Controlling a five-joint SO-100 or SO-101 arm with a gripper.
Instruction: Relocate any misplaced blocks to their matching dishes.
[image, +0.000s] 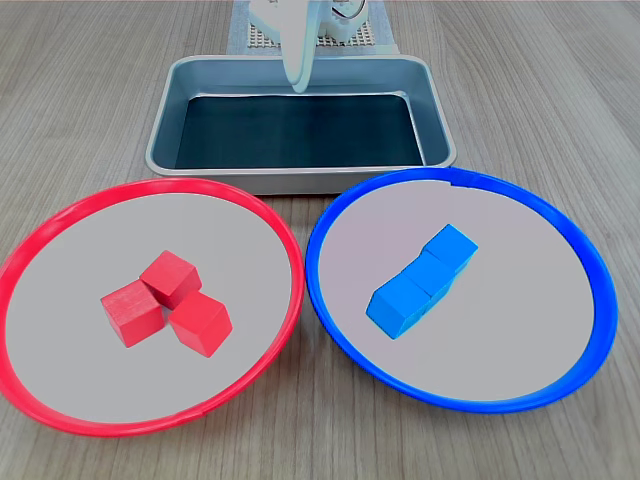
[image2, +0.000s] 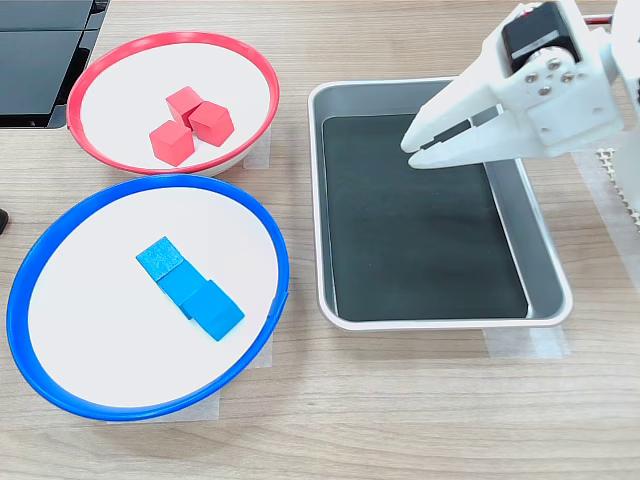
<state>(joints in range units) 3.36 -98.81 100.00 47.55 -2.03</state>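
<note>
first exterior view
tray (image: 440, 150): landmark; silver, bare dark floor.
gripper (image: 298, 84): over tray's far rim, tips pointing down; whether spread or pressed together cannot be told here.
red-rimmed dish (image: 60, 220): near side of tray, toward the first exterior view's left.
red blocks (image: 166, 301): three, touching, inside it.
blue-rimmed dish (image: 590, 260): near side of tray, toward the first exterior view's right.
blue blocks (image: 420, 281): three in a touching row.

second exterior view
gripper (image2: 416, 153): above tray (image2: 440, 318); jaws nearly pressed together, thin slit, pinching nothing.
blocks from gripper: all beyond tray's rim, toward the second exterior view's left.
judgement: colours already match dishes; no misplaced block seen.
</note>
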